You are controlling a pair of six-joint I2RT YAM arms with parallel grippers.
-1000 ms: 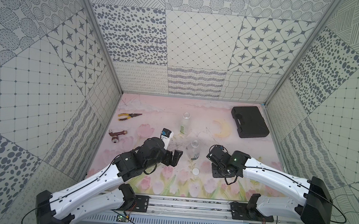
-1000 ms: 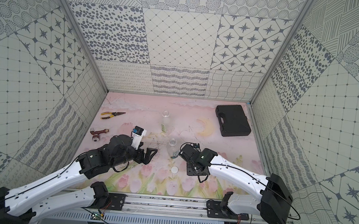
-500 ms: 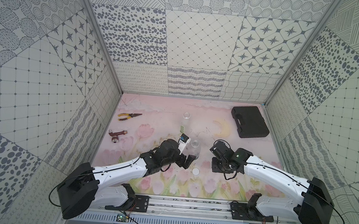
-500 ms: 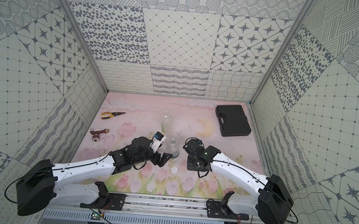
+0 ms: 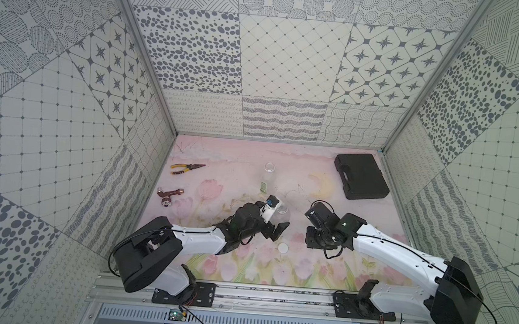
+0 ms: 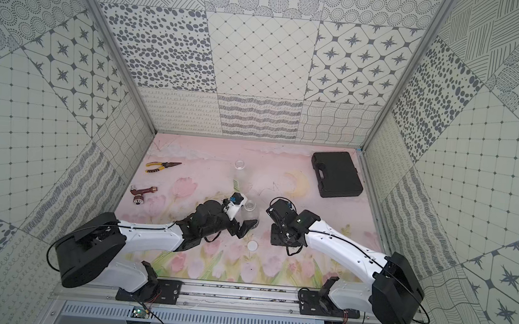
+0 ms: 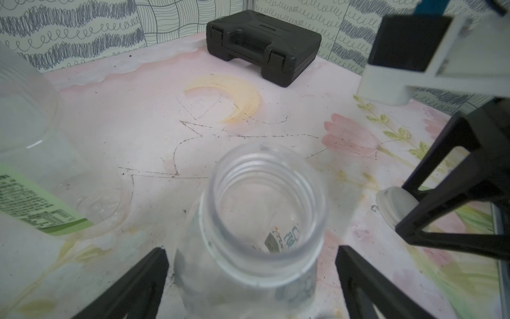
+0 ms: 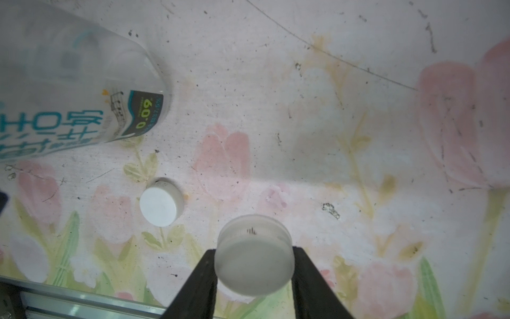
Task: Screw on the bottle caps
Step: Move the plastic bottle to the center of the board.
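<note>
In both top views the short bottle [image 5: 282, 214] [image 6: 250, 211] stands upright just below the middle of the frame, on the flowered desk [image 5: 244, 174]. Its mouth is open and bears no cap. The left arm [image 5: 198, 243] reaches in from the lower left, and the left jaws stand wide, one finger on each side of the bottle. In the left wrist view the bottle's threaded neck [image 7: 266, 210] fills the lower centre, with a thin strip of desk showing between it and each black finger.

The right arm [image 5: 396, 252] comes in from the lower right. The right jaws are narrow and clamped on the held cap [image 8: 254, 258], a white disc gripped by its rim above the desk. This cap also shows at the right edge of the left wrist view [image 7: 394, 207].

The loose cap [image 5: 283, 248] [image 8: 161, 203] lies flat on the desk just below the short bottle, between the two arms.

The tall bottle [image 5: 268, 177] [image 7: 27, 138] with its green label stands uncapped above the short one in the frame.

A black case [image 5: 361, 177] lies at the upper right of the desk, with pliers [image 5: 186, 168] at the upper left.
</note>
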